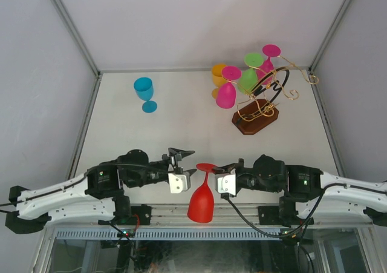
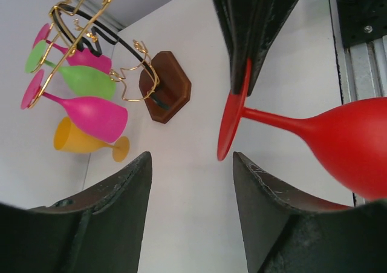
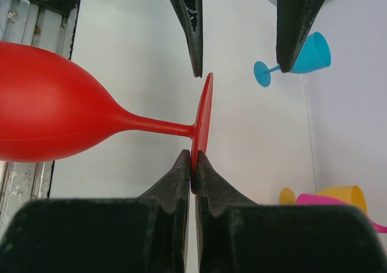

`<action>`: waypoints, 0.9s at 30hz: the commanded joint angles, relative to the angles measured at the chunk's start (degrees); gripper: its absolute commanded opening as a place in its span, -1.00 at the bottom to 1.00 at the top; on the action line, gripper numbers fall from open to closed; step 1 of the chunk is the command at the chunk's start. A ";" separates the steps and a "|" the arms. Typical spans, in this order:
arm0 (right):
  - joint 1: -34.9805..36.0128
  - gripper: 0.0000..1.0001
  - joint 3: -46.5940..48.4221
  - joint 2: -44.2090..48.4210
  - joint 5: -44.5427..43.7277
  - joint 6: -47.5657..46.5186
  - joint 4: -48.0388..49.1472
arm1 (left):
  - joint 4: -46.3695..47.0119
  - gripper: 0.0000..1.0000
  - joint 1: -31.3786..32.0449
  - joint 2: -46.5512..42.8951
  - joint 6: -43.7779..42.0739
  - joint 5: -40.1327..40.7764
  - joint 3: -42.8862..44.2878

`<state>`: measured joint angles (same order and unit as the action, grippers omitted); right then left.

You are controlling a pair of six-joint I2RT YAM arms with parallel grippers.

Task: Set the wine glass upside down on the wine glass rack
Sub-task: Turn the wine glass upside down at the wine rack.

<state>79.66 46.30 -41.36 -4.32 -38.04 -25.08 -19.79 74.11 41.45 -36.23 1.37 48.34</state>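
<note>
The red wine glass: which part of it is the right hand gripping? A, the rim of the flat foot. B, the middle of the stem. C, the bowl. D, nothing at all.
A: in the right wrist view the right hand is clamped on the rim of the flat foot of the red wine glass, with nothing touching the stem or bowl.

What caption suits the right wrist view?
Right gripper pinches the foot of the red wine glass; open left gripper opposite, blue glass beyond.

You have the red wine glass (image 1: 201, 203) at lower centre, bowl toward the bottom edge, foot up-frame, and the gold-wire wine glass rack (image 1: 256, 121) on its brown base at upper right.
</note>
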 commanded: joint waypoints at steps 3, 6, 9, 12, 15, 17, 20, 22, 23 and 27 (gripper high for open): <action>-0.30 -1.00 3.29 -1.40 -2.36 -3.42 2.85 | 1.34 0.20 1.47 1.66 -1.34 0.57 -0.78; -0.63 -1.00 3.90 -1.68 -1.40 -4.02 3.10 | 1.12 0.16 1.78 2.30 -1.86 1.48 -0.79; -0.64 -1.00 4.78 -2.44 -0.56 -5.00 3.36 | 0.75 0.03 1.86 2.88 -2.22 2.03 -0.44; -0.64 -1.00 5.90 -4.03 0.18 -6.10 3.70 | 0.43 -0.11 1.93 3.20 -2.27 2.09 -0.04; -0.87 -1.00 6.80 -5.73 0.28 -6.84 3.74 | 0.13 -0.21 2.03 3.43 -2.43 2.10 0.33; -1.06 -1.00 7.13 -6.65 0.30 -7.13 3.81 | 0.02 -0.29 2.01 3.44 -2.44 2.23 0.44; -1.38 -1.00 7.14 -7.14 0.54 -7.09 4.23 | 0.02 -0.39 2.09 3.33 -2.53 2.51 0.64; -1.66 -1.00 7.16 -7.16 1.27 -6.83 4.52 | -0.22 -0.45 2.10 3.36 -2.53 2.59 0.83; -1.77 -1.00 7.20 -7.22 1.51 -6.79 4.68 | -0.24 -0.50 2.14 3.24 -2.58 2.57 0.91; -2.24 -1.00 7.39 -7.64 2.10 -6.41 4.45 | -0.25 -0.70 2.10 3.10 -2.88 2.72 0.92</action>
<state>78.02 51.03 -49.04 -3.75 -44.27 -23.42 -20.86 75.88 44.99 -38.20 3.05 48.34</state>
